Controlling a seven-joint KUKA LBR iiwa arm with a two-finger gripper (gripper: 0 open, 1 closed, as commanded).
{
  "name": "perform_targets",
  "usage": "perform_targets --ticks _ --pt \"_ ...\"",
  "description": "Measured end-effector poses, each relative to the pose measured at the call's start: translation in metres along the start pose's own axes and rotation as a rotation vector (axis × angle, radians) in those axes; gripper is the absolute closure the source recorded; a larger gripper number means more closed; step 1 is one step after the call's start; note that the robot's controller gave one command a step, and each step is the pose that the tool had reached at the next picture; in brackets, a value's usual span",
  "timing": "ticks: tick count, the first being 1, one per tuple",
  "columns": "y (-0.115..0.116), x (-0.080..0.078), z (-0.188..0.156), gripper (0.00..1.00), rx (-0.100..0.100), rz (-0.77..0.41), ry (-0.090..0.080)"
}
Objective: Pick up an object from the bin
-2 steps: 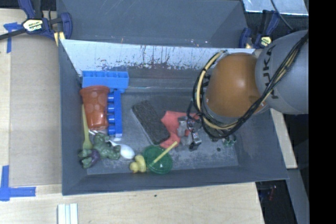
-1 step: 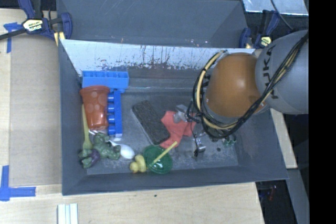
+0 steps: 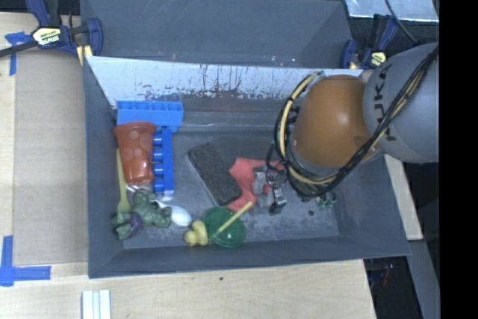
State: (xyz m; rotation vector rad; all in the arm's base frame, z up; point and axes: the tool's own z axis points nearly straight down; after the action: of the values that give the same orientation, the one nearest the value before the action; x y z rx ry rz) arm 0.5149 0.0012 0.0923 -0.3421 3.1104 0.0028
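Orange wrist cover (image 3: pixel 332 123), mine, nearest the lens, over the arm-side half of the bin. Contents listed by place from my tool (image 3: pixel 273 194):

1. Tool: low inside the grey bin (image 3: pixel 209 26), close to its floor. Open or closed: I cannot tell, as its working end is small and dark against the floor.
2. Red soft-looking piece (image 3: pixel 243 171): touching or just beside the tool, on the side away from my arm. By my judgement the likeliest candidate for the pick.
3. Dark grey slab (image 3: pixel 211 172): just past the red piece, lying flat.
4. Green round thing with yellow stick (image 3: pixel 224 229): near the tool, toward the front wall.
5. Yellow lump (image 3: pixel 196 236), white egg shape (image 3: pixel 181 217), green figure (image 3: pixel 142 216): farther off along the front wall.
6. Blue block (image 3: pixel 160 146) with orange cup (image 3: pixel 135 153): well apart, at the wall opposite my arm.

Progress: tool is down among the items; nothing seen gripped, nothing raised. Left to do: secure a hold, lift clear of the bin.
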Motion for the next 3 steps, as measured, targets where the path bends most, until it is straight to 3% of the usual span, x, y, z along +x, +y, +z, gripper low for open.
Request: perform_targets --ticks 1,2,3 --pt "0.0 0.0 0.0 0.0 0.0 0.0 0.0" --pt "0.0 0.0 0.0 1.0 0.0 0.0 0.0" --pt "0.0 0.0 0.0 0.0 0.0 0.0 0.0"
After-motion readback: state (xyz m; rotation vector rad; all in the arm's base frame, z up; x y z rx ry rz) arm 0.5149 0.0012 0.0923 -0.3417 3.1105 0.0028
